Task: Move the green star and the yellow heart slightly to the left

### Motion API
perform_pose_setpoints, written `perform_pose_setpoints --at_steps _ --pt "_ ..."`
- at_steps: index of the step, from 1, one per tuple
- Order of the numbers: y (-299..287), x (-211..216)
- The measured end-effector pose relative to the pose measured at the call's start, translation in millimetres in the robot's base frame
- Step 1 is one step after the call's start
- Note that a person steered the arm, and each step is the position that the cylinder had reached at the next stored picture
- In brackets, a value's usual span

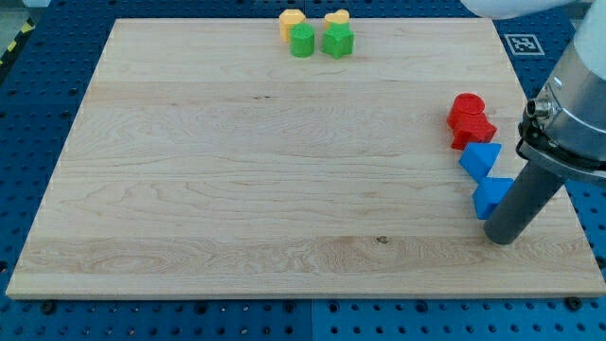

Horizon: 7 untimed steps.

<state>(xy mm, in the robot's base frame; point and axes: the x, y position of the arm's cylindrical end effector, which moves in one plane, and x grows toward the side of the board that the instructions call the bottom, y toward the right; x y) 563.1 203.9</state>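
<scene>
We see a robotics lab set-up, not a home or a shop: a pale wooden board (284,170) lies on a blue perforated bench (28,104) with regular rows of mounting holes. At the view's top right a printed black-and-white fiducial marker (524,43) is fixed beside the board, and at the top left there is a strip of yellow-black hazard tape (17,43). The grey industrial arm (578,95) over the board and the small coloured test blocks (317,33) also belong to such a place.
</scene>
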Motion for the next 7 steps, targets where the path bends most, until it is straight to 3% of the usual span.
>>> perform_pose_setpoints --at_steps 3,4,5,6,7 --pt "-8.1 -4.0" --pt "-66.6 -11.6" --pt "-120.9 -67.8" --pt "-139.6 -118.9" --pt "-139.6 -119.5"
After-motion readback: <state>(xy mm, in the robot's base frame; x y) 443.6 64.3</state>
